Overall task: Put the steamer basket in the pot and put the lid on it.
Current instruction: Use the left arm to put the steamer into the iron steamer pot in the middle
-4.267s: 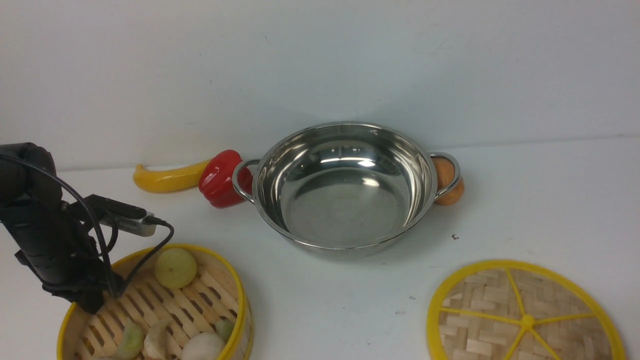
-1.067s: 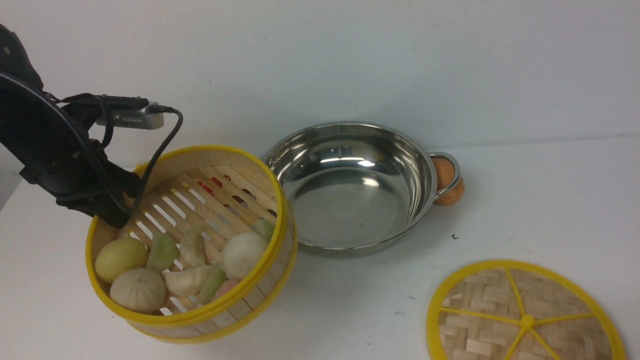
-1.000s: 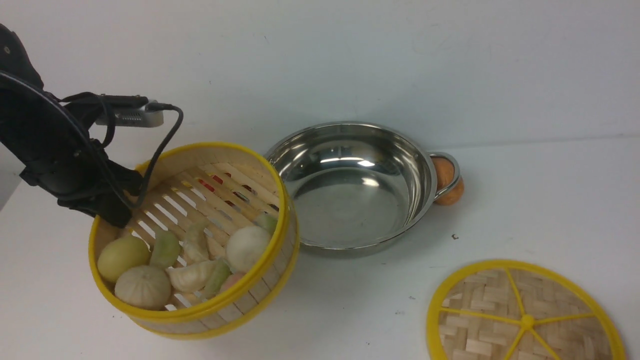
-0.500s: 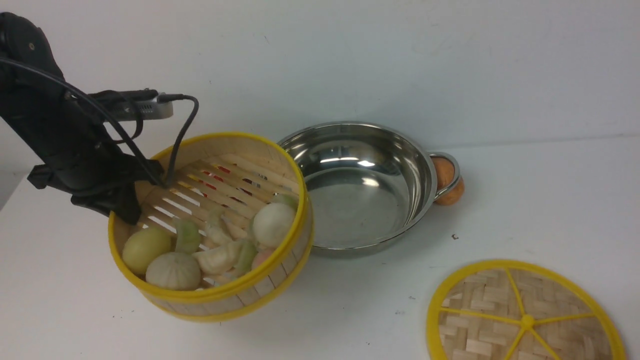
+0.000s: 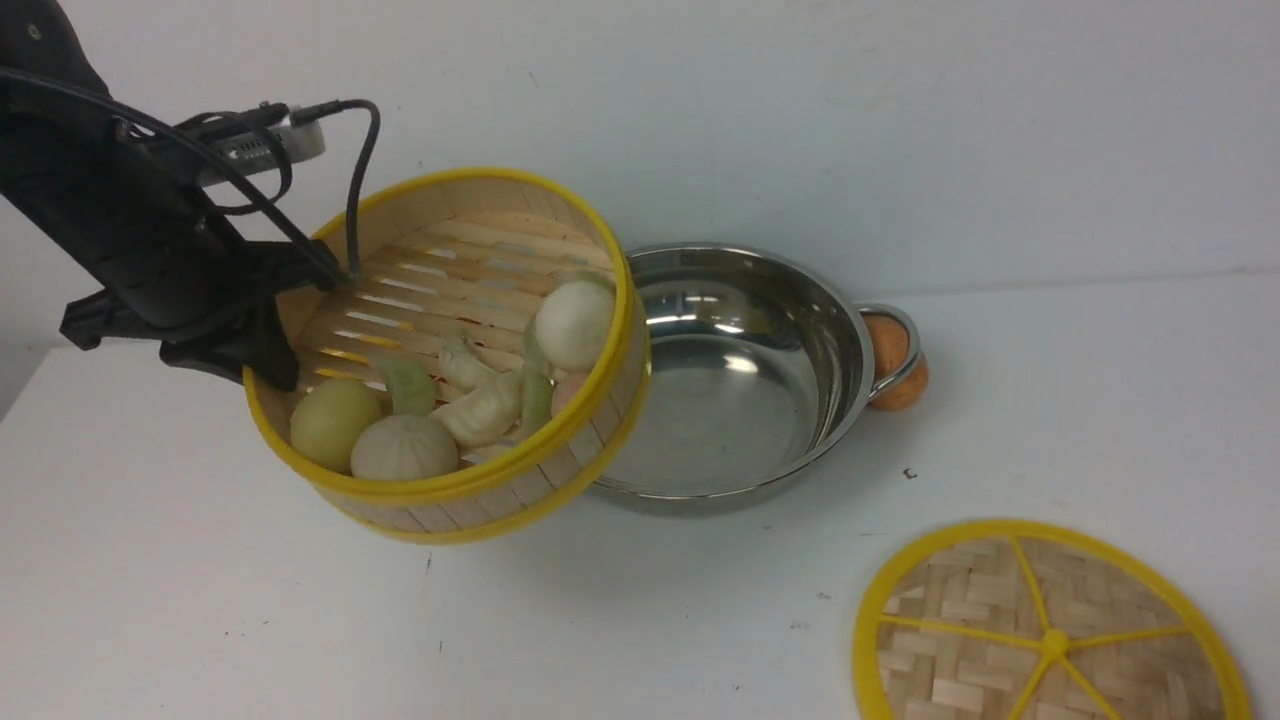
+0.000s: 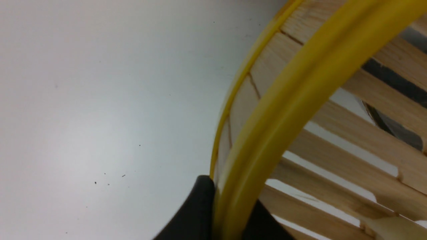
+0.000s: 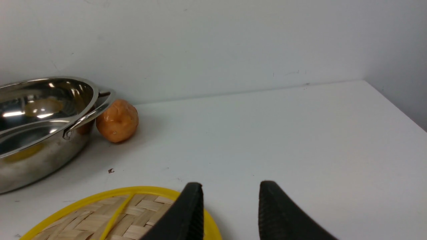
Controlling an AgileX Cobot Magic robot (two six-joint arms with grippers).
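The pot [image 5: 720, 420] is polished steel, mirror-glossy with bright highlights. To its left, the steamer basket [image 5: 450, 512] has pale, matt wooden slats and strip walls bound by smooth, faintly shiny yellow plastic rims. The lid [image 5: 1052, 642], in front of the pot to the right, is matt woven bamboo with the same yellow plastic — both over a smooth, matt white table [image 5: 200, 600].

A white table [image 5: 200, 620] carries everything but the basket, which my left gripper holds up; the pot [image 5: 740, 400] stands on it towards the back; a small orange fruit [image 5: 893, 365] sits just beside its right handle; the lid [image 5: 1050, 640] lies flat at the front right.
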